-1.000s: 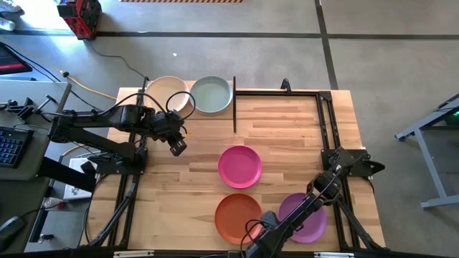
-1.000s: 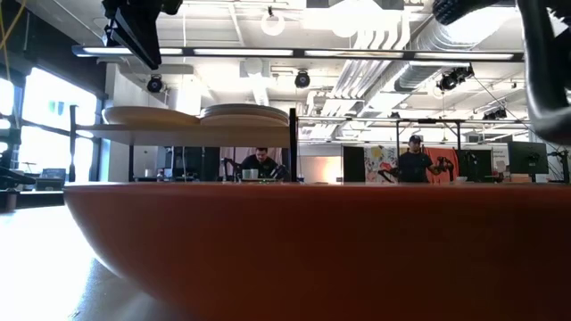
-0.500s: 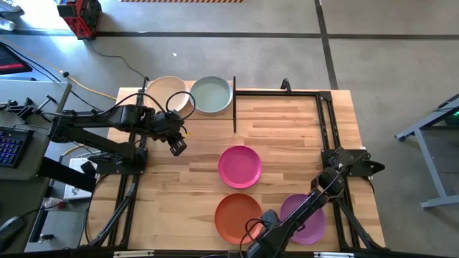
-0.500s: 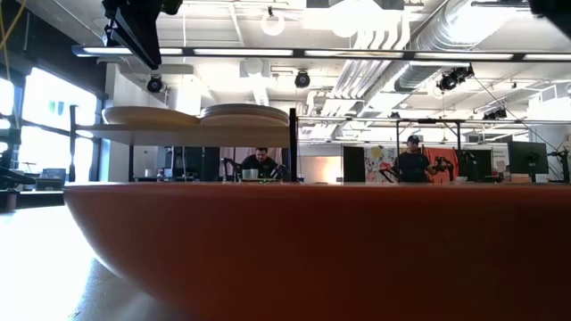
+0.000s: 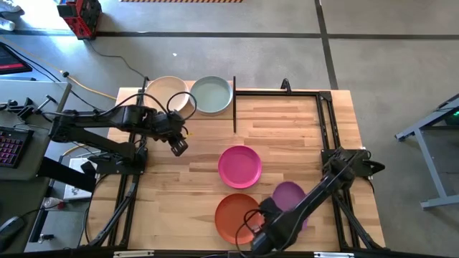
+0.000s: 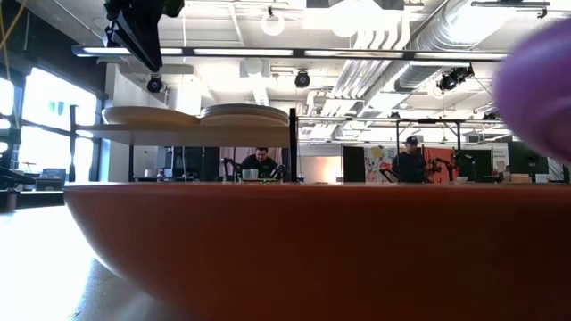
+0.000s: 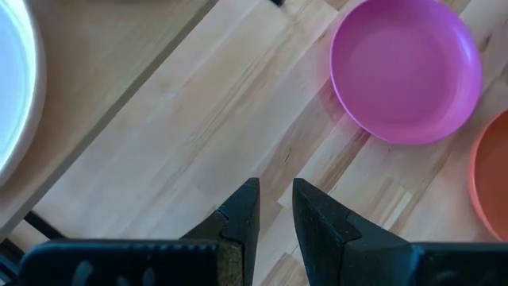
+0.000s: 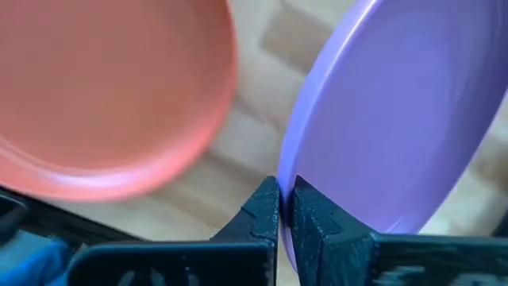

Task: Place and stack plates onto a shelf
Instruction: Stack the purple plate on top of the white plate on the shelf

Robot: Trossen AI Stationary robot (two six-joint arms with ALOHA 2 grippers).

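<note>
My right gripper (image 5: 262, 221) is near the table's near edge, shut on the purple plate (image 5: 291, 200), which stands tilted just right of the orange plate (image 5: 235, 217). The orange plate lies flat on the table, and the magenta plate (image 5: 239, 166) lies flat at mid-table. My left gripper (image 5: 178, 147) hovers left of the magenta plate, its fingers a narrow gap apart (image 7: 275, 199), touching nothing. At the far left the shelf (image 6: 178, 130) carries a cream plate (image 5: 168, 93) and a pale green plate (image 5: 212, 94) side by side. My right gripper pinches the purple plate's rim (image 8: 286, 176) between its two fingers, one finger (image 8: 266, 205) on the plate's outer side and the other on its hollow side. The plate is tipped up on edge and shows lifted in the low view (image 6: 542, 89).
The orange plate (image 6: 285, 250) fills the low view's foreground. A black metal frame (image 5: 324, 122) runs along the table's right and far sides. Bare tabletop (image 5: 287, 136) lies between the shelf and that frame. People stand in the room behind the table.
My right gripper has risen and moved slightly toward the table's left, carrying the purple plate. The plate lay flat on the table a second ago; it is now lifted and tipped up on edge beside the orange plate. The left arm has kept still.
</note>
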